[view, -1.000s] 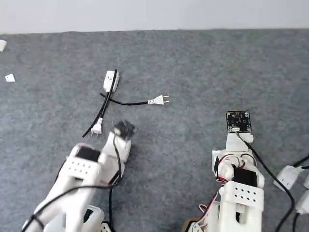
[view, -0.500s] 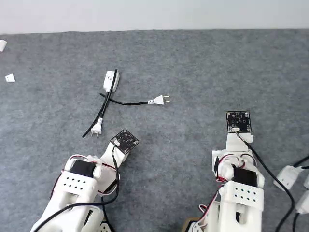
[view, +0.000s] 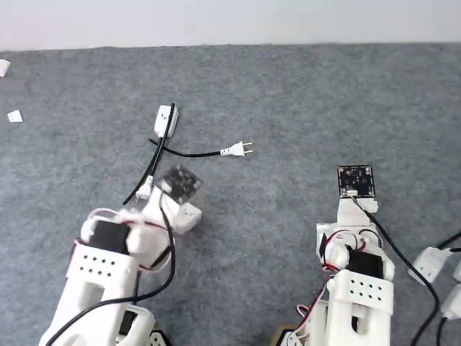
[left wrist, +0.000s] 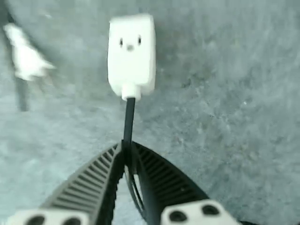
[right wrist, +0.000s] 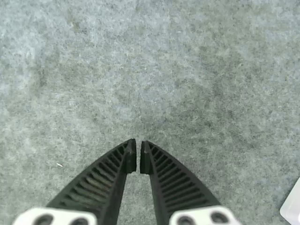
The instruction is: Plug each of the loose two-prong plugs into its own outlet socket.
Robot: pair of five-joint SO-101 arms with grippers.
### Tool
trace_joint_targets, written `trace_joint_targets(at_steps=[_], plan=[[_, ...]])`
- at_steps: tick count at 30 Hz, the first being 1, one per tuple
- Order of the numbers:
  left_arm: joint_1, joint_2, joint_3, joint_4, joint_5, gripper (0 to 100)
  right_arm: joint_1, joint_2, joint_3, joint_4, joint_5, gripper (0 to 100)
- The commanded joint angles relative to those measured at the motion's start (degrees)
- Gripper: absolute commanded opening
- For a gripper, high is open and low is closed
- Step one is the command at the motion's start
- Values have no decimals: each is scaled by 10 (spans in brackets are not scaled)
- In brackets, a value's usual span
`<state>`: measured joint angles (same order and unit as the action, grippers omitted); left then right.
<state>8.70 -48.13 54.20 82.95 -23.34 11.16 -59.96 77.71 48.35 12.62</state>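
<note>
Grey carpet [view: 302, 94] is lying under both arms. My left gripper [left wrist: 127, 149] is pinching the black cord [left wrist: 129, 110] just behind the white socket [left wrist: 131, 51], near left. My right gripper [right wrist: 138, 149] is sitting closed, empty, near right. One plug [view: 238, 150] is lying loose mid-table.

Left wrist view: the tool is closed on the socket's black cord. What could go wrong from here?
1. The left tool pinches the black cord, not a plug, so pulling would likely drag the white socket along.
2. The cords cross near the socket in the high view; a tug may tangle them or shift the near plug.
</note>
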Motion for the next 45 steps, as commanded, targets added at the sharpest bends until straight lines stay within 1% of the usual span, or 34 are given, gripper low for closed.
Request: trace_joint_targets(at_steps=[1,6,8,18,21,23,27,29,31,33,34,35,41,45], plan=[[-4,-4,-127,83,-5,13,-1,-8,-4,-11,5,23],[-4,-4,-237,167,-5,13,0,-8,-4,-11,5,23],[-4,-4,-253,177,-3,13,0,-8,-4,-11,5,23],[-4,-4,-170,160,-7,13,0,-8,-4,-11,5,22],[-6,-9,-118,120,-7,13,0,-8,-4,-10,6,22],[-39,-5,-80,72,-7,13,0,-8,-4,-9,7,22],[-129,-4,-11,-73,-5,15,0,-8,-4,-9,8,22],[-164,-3,15,-132,0,51,-1,-8,-4,-9,8,22],[-180,-3,37,-172,40,137,-2,-8,-4,-9,8,22],[-182,-3,52,-186,91,244,-2,-8,-4,-9,8,22],[-181,-3,58,-190,112,284,-2,-8,-4,-9,8,22],[-181,-3,60,-190,129,303,-2,-8,-4,-9,8,22],[-180,2,73,-190,214,304,-1,-8,-4,-9,8,22],[-181,66,79,-215,265,304,-2,-8,-4,-9,8,22]])
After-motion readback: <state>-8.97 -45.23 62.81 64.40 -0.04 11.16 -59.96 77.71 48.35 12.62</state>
